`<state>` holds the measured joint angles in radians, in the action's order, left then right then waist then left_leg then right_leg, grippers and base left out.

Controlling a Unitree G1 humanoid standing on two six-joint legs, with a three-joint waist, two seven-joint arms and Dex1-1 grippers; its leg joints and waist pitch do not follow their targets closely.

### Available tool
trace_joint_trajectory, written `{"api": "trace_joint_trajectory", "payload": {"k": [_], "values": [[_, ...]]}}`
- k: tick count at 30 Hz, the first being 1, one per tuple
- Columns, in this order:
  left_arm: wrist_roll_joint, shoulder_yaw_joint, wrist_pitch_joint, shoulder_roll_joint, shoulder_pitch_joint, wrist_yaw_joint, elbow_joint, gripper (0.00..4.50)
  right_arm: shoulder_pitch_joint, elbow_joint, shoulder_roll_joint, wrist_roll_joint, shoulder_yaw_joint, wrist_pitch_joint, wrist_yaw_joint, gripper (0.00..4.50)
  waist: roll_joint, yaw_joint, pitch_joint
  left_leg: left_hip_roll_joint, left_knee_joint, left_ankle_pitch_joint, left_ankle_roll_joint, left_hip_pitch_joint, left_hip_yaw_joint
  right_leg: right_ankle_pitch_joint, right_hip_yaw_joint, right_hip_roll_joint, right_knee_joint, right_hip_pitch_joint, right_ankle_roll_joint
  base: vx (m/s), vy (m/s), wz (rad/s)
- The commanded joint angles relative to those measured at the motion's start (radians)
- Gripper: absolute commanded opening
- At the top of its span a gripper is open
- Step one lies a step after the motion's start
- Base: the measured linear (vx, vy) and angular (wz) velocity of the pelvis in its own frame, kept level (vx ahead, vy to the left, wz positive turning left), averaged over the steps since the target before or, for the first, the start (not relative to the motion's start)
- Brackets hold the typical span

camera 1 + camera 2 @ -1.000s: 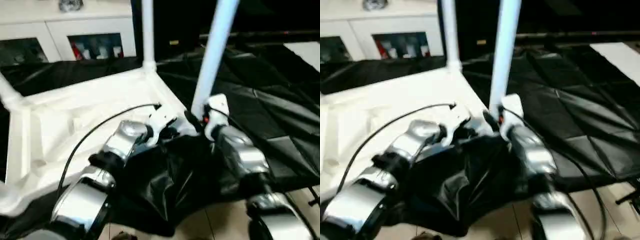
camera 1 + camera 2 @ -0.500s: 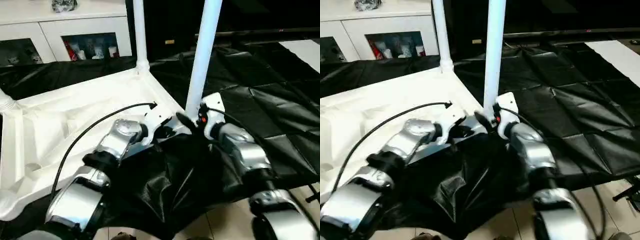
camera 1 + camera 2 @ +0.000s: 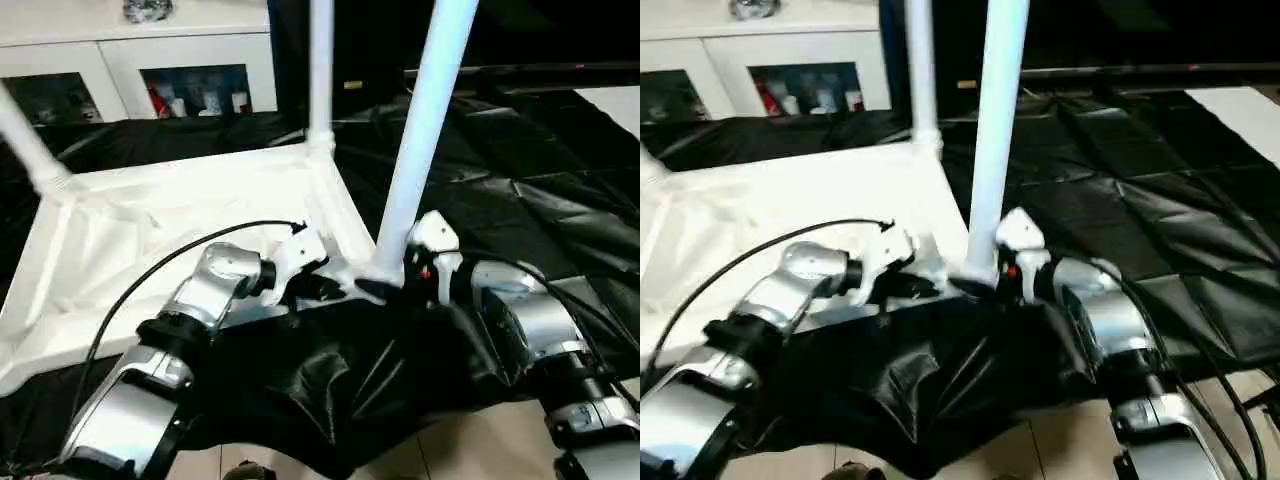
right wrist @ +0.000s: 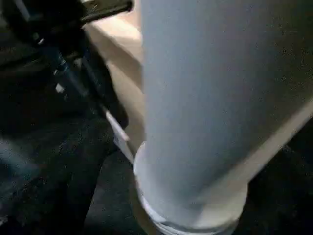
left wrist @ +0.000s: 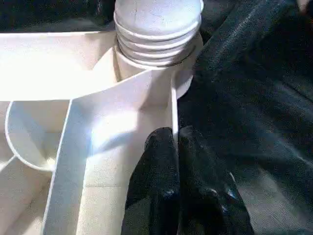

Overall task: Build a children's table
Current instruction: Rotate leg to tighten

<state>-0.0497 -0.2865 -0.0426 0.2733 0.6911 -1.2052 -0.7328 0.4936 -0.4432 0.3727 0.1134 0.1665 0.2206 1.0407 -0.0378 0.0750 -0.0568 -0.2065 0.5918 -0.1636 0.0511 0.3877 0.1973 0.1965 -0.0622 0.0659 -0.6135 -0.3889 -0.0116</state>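
The children's table lies upside down on a black sheet, its white tabletop (image 3: 150, 230) showing the ribbed underside. Three white legs stand in corner sockets: near right (image 3: 420, 140), far right (image 3: 320, 70) and far left (image 3: 30, 145). My left gripper (image 5: 174, 142) is shut on the tabletop's thin rim wall just beside the near right socket (image 5: 156, 44). My right gripper (image 3: 385, 283) sits at the base of the near right leg (image 4: 210, 98). It is open, with one black finger (image 3: 372, 290) low in front of the socket.
A white glass-door cabinet (image 3: 150, 60) stands behind the work. The black sheet (image 3: 560, 170) spreads to the right and hangs over the front edge above the tiled floor (image 3: 480, 450). A black cable (image 3: 150, 285) arcs over my left forearm.
The camera has shifted. My right gripper's fingers have spread at the near right leg's base. The left gripper stays pinched on the rim.
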Motion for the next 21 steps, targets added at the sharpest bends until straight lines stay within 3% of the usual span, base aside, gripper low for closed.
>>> {"api": "trace_joint_trajectory", "payload": {"k": [1,6,12,13,21], "values": [[0.024,-0.016,0.022,0.007,0.002,-0.050,0.052,0.00,-0.010,0.031,0.009,0.014,0.012,0.019,0.035,3.97,0.010,-0.001,0.073,-0.034,-0.059,-0.187,-0.063,-0.026,-0.015,0.140,0.044,0.074,0.072,0.040,-0.249,0.000,0.000,0.00],[0.016,-0.020,0.029,0.037,-0.018,-0.075,0.065,0.00,-0.030,0.060,0.026,0.025,0.010,0.024,0.066,3.52,0.010,0.011,0.073,-0.035,-0.060,-0.183,-0.055,-0.027,-0.016,0.140,0.045,0.076,0.071,0.040,-0.238,0.000,0.000,0.00],[0.024,-0.023,0.012,0.047,-0.031,-0.090,0.096,0.00,-0.039,0.066,0.034,0.038,0.009,0.027,0.080,3.05,0.011,0.010,0.073,-0.033,-0.060,-0.181,-0.050,-0.026,-0.015,0.152,0.045,0.075,0.072,0.040,-0.234,0.000,0.000,0.00],[0.024,-0.023,0.012,0.046,-0.031,-0.090,0.097,0.00,-0.039,0.066,0.034,0.038,0.009,0.028,0.081,2.81,0.011,0.010,0.074,-0.034,-0.059,-0.176,-0.051,-0.026,-0.016,0.143,0.045,0.075,0.071,0.039,-0.235,0.000,0.000,0.00],[0.030,0.002,-0.028,-0.018,-0.006,0.016,0.070,0.00,-0.065,0.066,-0.024,0.042,0.007,0.050,0.013,2.70,0.014,0.010,0.072,-0.032,-0.059,-0.177,-0.053,-0.026,-0.015,0.152,0.045,0.076,0.073,0.038,-0.236,0.000,0.000,0.00]]}}
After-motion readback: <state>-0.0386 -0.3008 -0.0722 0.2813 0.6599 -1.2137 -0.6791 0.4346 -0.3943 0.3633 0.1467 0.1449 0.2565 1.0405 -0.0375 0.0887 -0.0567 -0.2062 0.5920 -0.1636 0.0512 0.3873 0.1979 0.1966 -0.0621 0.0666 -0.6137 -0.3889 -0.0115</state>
